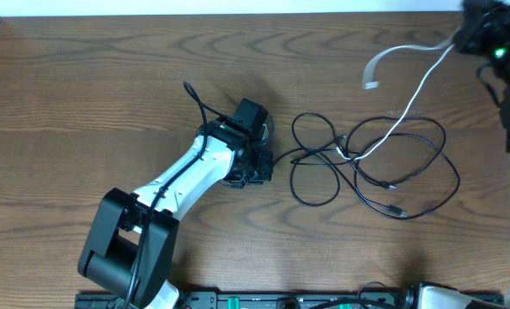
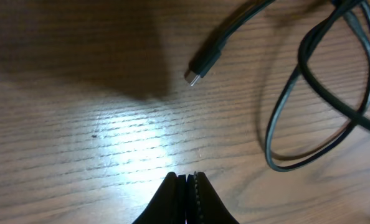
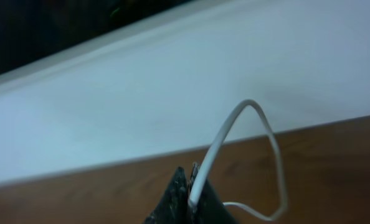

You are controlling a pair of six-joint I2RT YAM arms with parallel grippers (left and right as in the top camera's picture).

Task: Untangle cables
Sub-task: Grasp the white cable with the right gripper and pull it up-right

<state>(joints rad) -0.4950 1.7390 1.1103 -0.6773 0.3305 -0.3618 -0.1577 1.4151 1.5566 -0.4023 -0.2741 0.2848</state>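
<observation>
Several thin black cables (image 1: pixel 392 172) lie in loose overlapping loops at the table's centre right. A white cable (image 1: pixel 414 94) runs from that tangle up to my right gripper (image 1: pixel 470 34) at the far right corner, with its free end (image 1: pixel 371 83) curling back down. The right gripper (image 3: pixel 190 186) is shut on the white cable (image 3: pixel 225 134), holding it above the table. My left gripper (image 1: pixel 259 167) sits left of the tangle. In the left wrist view it (image 2: pixel 186 180) is shut and empty, with a black plug end (image 2: pixel 202 65) and a black loop (image 2: pixel 309 99) ahead of it.
The wooden table (image 1: pixel 83 103) has a white strip (image 3: pixel 172 93) along its far edge. The left arm base (image 1: pixel 126 249) stands at the front left. A black rail (image 1: pixel 281 300) runs along the front edge.
</observation>
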